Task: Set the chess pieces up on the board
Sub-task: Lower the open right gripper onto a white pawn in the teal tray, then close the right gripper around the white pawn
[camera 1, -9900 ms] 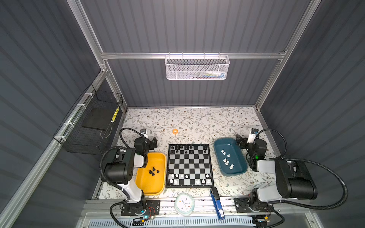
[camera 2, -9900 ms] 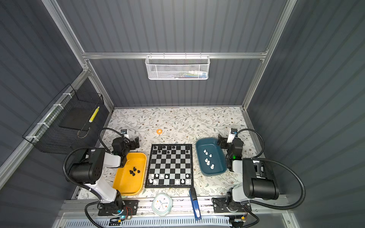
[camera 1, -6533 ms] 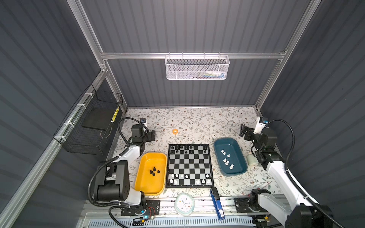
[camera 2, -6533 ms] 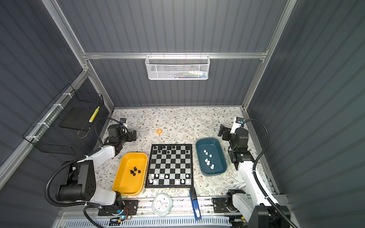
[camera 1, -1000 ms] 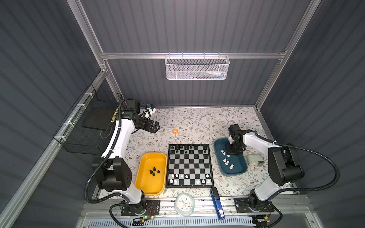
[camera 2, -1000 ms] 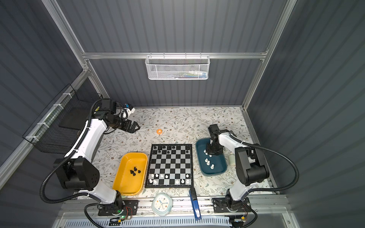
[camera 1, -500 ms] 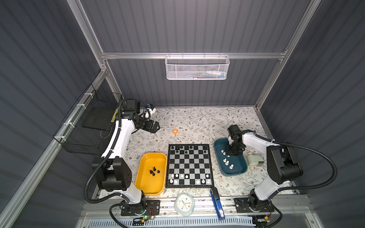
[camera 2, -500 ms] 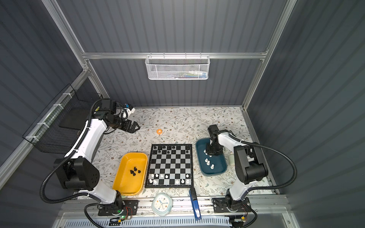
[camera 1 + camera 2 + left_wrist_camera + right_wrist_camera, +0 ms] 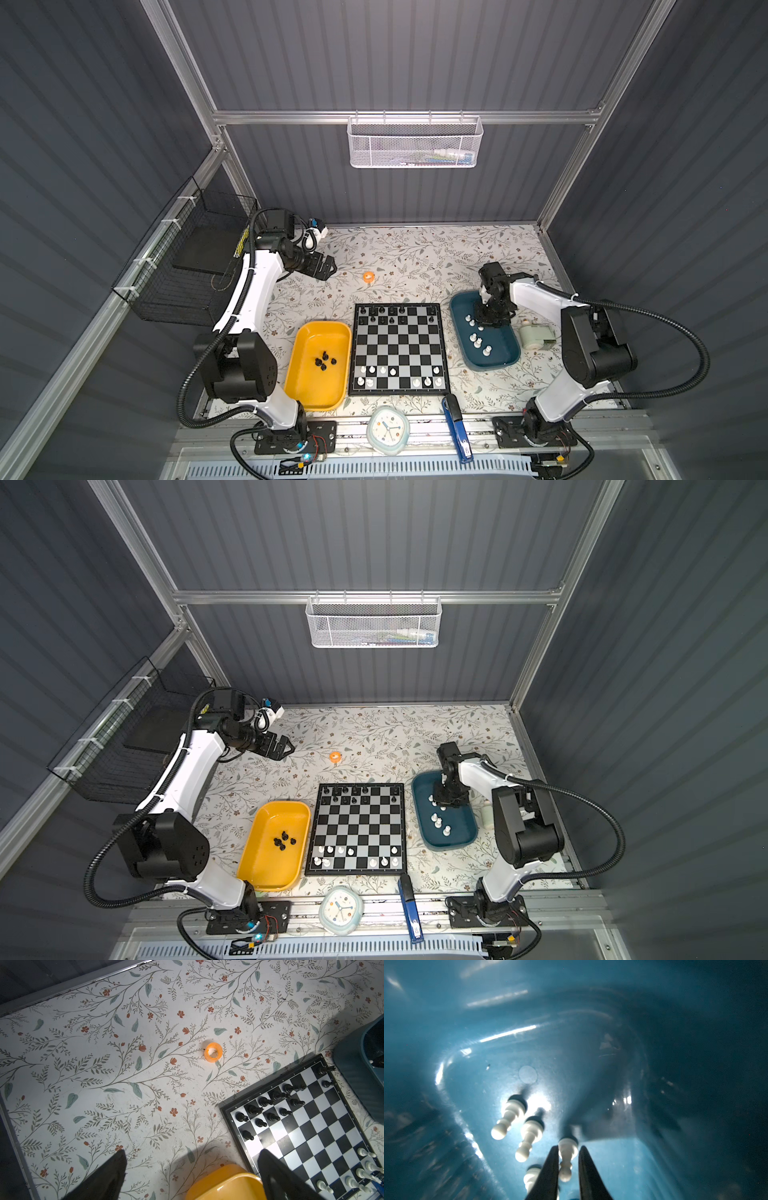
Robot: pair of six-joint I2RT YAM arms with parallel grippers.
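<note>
Both arms have left their folded rest since the earlier frame. At ten o'clock from the board the left pincer hangs wide open and empty over the counter. At nine, the yellow tray holds a few black chess pieces. At three, in the teal tray, the right pincer is part open around a standing white pawn — other white pieces stand beside it.

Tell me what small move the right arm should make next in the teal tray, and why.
Probably close the jaws on the pawn. The right jaws look still part open around a white pawn that stands low inside the teal tray, with other white pieces close beside it; rising vertically after that should clear them and the tray wall before heading to the board.
</note>
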